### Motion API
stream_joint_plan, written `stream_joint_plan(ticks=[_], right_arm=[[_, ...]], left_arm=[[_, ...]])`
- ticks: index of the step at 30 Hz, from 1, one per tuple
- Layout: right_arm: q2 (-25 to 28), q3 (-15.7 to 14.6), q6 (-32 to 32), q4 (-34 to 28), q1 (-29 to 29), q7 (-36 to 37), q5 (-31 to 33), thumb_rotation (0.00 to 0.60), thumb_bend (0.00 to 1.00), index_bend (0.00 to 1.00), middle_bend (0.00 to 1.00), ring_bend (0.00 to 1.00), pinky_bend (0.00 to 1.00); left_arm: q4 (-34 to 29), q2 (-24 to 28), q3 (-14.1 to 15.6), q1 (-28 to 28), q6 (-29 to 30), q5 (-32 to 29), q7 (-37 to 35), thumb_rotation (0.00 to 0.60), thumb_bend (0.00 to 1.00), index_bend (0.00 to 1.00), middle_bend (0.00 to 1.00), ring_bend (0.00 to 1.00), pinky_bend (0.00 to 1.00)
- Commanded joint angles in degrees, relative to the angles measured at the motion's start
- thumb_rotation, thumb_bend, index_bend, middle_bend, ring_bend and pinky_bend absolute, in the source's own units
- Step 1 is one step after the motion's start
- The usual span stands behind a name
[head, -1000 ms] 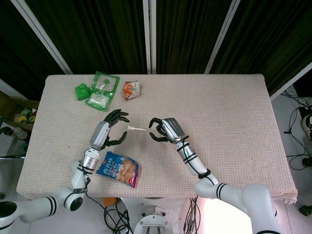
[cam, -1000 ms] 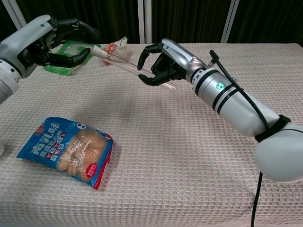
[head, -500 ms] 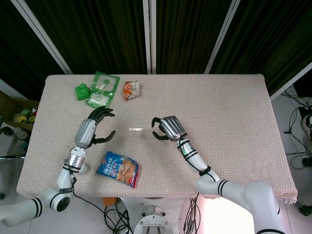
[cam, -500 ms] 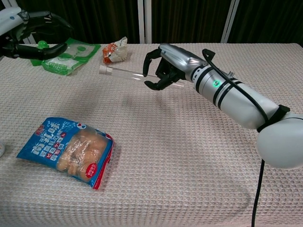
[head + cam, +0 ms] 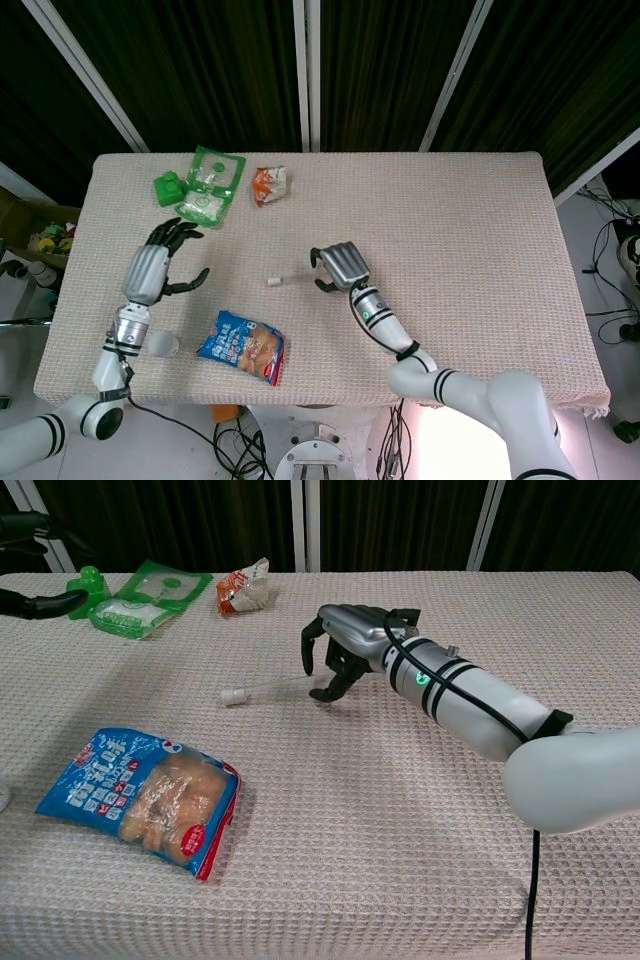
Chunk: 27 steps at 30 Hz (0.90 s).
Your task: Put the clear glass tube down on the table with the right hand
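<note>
Silver and black, the right robot hand [image 5: 338, 652] sits low over the woven tabletop [image 5: 420, 810], palm down, its dark fingers [image 5: 312, 646] curled around the near end of the clear glass tube [image 5: 268, 690]. The tube lies almost flat along the cloth, its white cap [image 5: 272, 281] pointing toward the robot's left; whether it fully rests there I cannot tell. The left robot hand [image 5: 158, 266] hovers well apart near the table's left side, fingers spread, holding nothing. In front lies a blue snack bag [image 5: 140, 798]. At the far edge sit a green plastic package [image 5: 207, 184] and a small orange-and-white wrapper [image 5: 269, 184].
</note>
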Motion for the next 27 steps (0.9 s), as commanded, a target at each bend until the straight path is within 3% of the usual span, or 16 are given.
stream_joint_plan(ticks=[1, 4, 8, 10, 12, 13, 14, 15, 17, 20, 23, 27], right_arm=[[3.4, -0.3, -0.1, -4.2, -1.8, -2.0, 1.3, 0.6, 0.1, 0.32, 1.0, 1.0, 1.0], [8.3, -0.7, 1.3, -10.4, -4.2, -2.6, 1.5, 0.6, 0.07, 0.22, 1.0, 1.0, 1.0], [17.0, -1.3, 8.2, -19.2, -10.0, -2.8, 0.5, 0.6, 0.09, 0.24, 0.98, 1.0, 1.0], [22.0, -1.6, 11.9, -23.5, -13.4, -2.5, 0.1, 0.6, 0.13, 0.29, 0.91, 0.99, 1.0], [26.6, -2.2, 14.4, -27.3, -16.3, -1.9, -0.1, 0.6, 0.17, 0.3, 0.76, 0.89, 0.97], [28.9, -2.5, 15.4, -29.2, -17.8, -1.5, -0.2, 0.6, 0.17, 0.3, 0.7, 0.83, 0.93], [32.1, -3.2, 16.4, -31.7, -19.5, -0.7, -0.7, 0.6, 0.18, 0.29, 0.61, 0.72, 0.83], [34.6, -3.8, 16.8, -33.5, -20.8, 0.2, -1.1, 0.6, 0.18, 0.25, 0.5, 0.57, 0.65], [39.8, -5.2, 18.4, -37.0, -23.7, 1.9, -2.2, 0.6, 0.18, 0.16, 0.35, 0.37, 0.43], [45.6, -7.2, 20.9, -40.7, -27.7, 4.0, -3.3, 0.6, 0.18, 0.06, 0.19, 0.14, 0.19], [49.3, -9.2, 23.5, -43.3, -31.5, 5.3, -4.0, 0.6, 0.19, 0.0, 0.12, 0.05, 0.11], [51.1, -11.5, 28.7, -45.2, -36.2, 5.2, -5.5, 0.6, 0.19, 0.0, 0.1, 0.03, 0.09]], left_arm=[[-3.0, 2.9, 0.2, 0.7, -2.9, -3.2, 3.0, 0.424, 0.24, 0.28, 0.18, 0.08, 0.13], [-4.8, 5.2, 0.1, 1.4, -3.7, -5.4, 6.1, 0.425, 0.24, 0.28, 0.18, 0.08, 0.13], [-6.9, 9.6, 1.1, 3.3, -3.4, -7.4, 11.7, 0.597, 0.24, 0.3, 0.18, 0.09, 0.12], [-7.4, 11.8, 1.8, 4.7, -2.3, -7.8, 14.1, 0.6, 0.24, 0.31, 0.18, 0.09, 0.13], [-7.5, 13.4, 2.3, 6.1, -0.7, -7.8, 15.0, 0.6, 0.24, 0.32, 0.18, 0.09, 0.12], [-7.4, 14.1, 2.6, 6.8, 0.2, -7.4, 15.0, 0.6, 0.24, 0.32, 0.18, 0.09, 0.12], [-7.0, 15.2, 3.1, 7.8, 1.3, -6.7, 14.6, 0.6, 0.24, 0.32, 0.18, 0.09, 0.12], [-6.9, 15.9, 3.5, 8.6, 2.1, -6.1, 14.0, 0.6, 0.24, 0.32, 0.18, 0.09, 0.12], [-7.3, 17.8, 4.3, 10.6, 3.9, -5.1, 12.1, 0.6, 0.24, 0.32, 0.18, 0.09, 0.12], [-8.7, 20.4, 5.7, 13.3, 6.6, -3.2, 10.2, 0.6, 0.24, 0.31, 0.18, 0.09, 0.12], [-10.5, 22.1, 7.0, 16.0, 9.6, -1.8, 10.4, 0.6, 0.24, 0.31, 0.18, 0.09, 0.12], [-12.9, 22.9, 8.3, 19.0, 13.0, -0.4, 11.2, 0.6, 0.24, 0.31, 0.18, 0.09, 0.12]])
